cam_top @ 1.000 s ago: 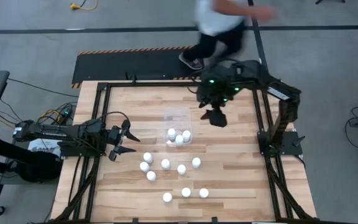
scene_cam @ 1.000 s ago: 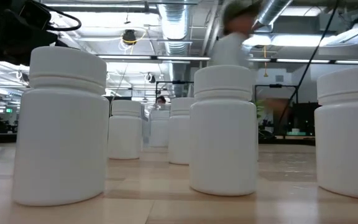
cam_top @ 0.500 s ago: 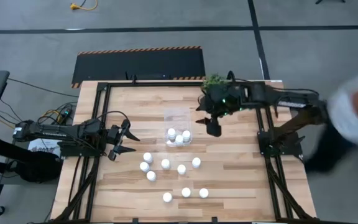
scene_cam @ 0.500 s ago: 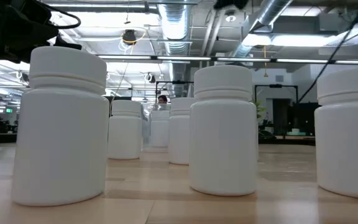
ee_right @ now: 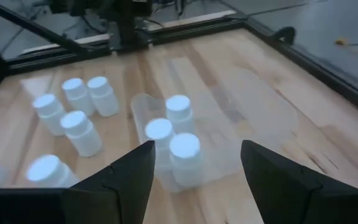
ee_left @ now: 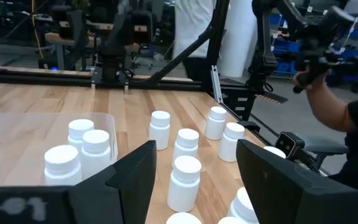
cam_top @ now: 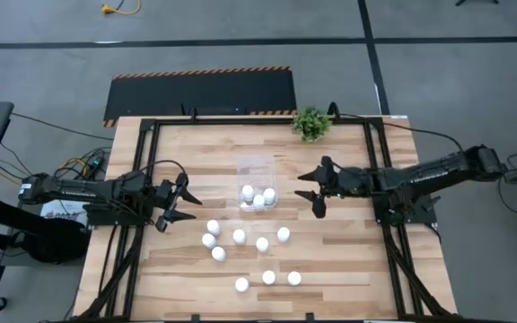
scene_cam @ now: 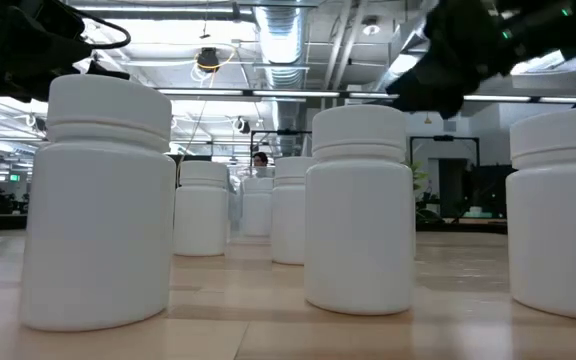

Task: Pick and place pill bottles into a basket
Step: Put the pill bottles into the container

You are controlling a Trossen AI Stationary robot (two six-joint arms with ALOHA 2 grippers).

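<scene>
The basket (cam_top: 257,182), a clear plastic box, stands mid-table with three white pill bottles (cam_top: 258,196) upright inside it. Several more pill bottles (cam_top: 262,243) stand upright on the wood nearer the front edge. My right gripper (cam_top: 316,189) hangs open just right of the basket and points toward it; its wrist view shows the basket (ee_right: 229,118) and bottles (ee_right: 178,111) ahead of the open gripper (ee_right: 197,146). My left gripper (cam_top: 183,199) waits open at the table's left, facing the bottles (ee_left: 187,177).
A small green potted plant (cam_top: 311,123) sits at the far edge, right of centre. Black frame rails (cam_top: 380,170) run along the table's sides. Bare wood lies between the basket and each gripper. A person's arm (ee_left: 328,106) shows beyond the table's front edge.
My right gripper has dropped from high over the table's far right part to mid-height beside the basket. It has tipped from pointing down to nearly level, facing left, and stayed open. A person has walked past the far edge and out on the right.
</scene>
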